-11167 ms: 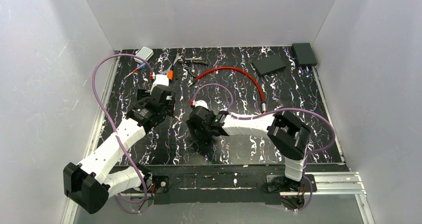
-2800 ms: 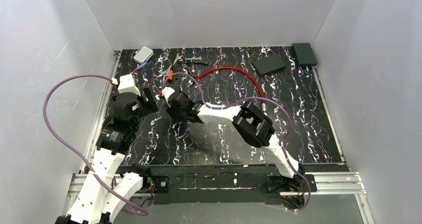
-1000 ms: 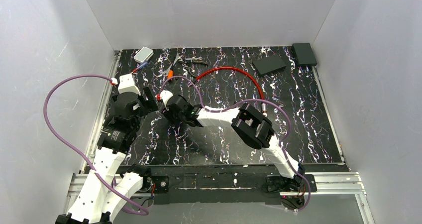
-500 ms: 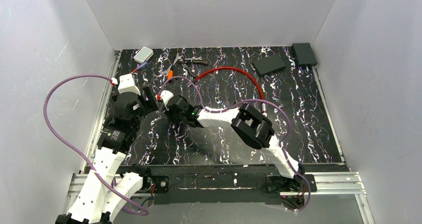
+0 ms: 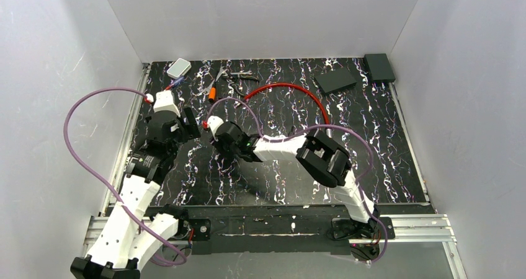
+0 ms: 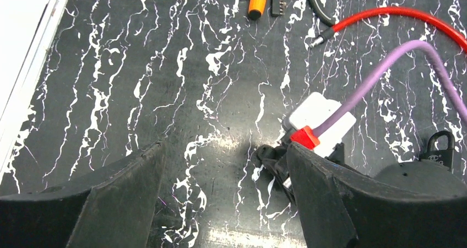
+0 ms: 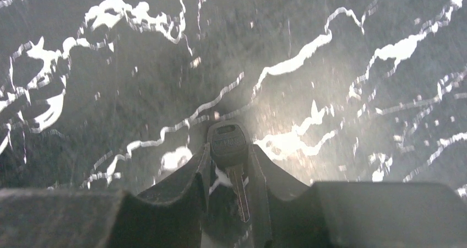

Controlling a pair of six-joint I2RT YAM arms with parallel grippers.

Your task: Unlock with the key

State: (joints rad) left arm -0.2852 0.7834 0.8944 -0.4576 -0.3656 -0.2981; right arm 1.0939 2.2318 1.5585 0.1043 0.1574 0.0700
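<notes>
A key (image 7: pixel 227 142) with a black head is pinched between the fingers of my right gripper (image 7: pixel 228 160). Its head pokes out past the fingertips and its metal blade points back toward the wrist. It hangs just above the black marbled mat (image 7: pixel 330 66). In the top view the right gripper (image 5: pixel 218 146) is at the left-middle of the mat, close beside my left gripper (image 5: pixel 190 126). The left gripper (image 6: pixel 224 149) is open and holds nothing, and the right gripper's tip (image 6: pixel 269 157) shows between its fingers. A small black padlock (image 6: pixel 439 147) lies at the right edge of the left wrist view.
A red cable (image 5: pixel 291 92) curves across the back of the mat. An orange-handled tool (image 5: pixel 212 93) and pliers (image 5: pixel 239 75) lie near it. A white box (image 5: pixel 179 67) sits at the back left, and two black boxes (image 5: pixel 335 80) (image 5: pixel 379 67) at the back right.
My right gripper has closed on the key and drifted slightly right. The left arm has shifted slightly up and right.
</notes>
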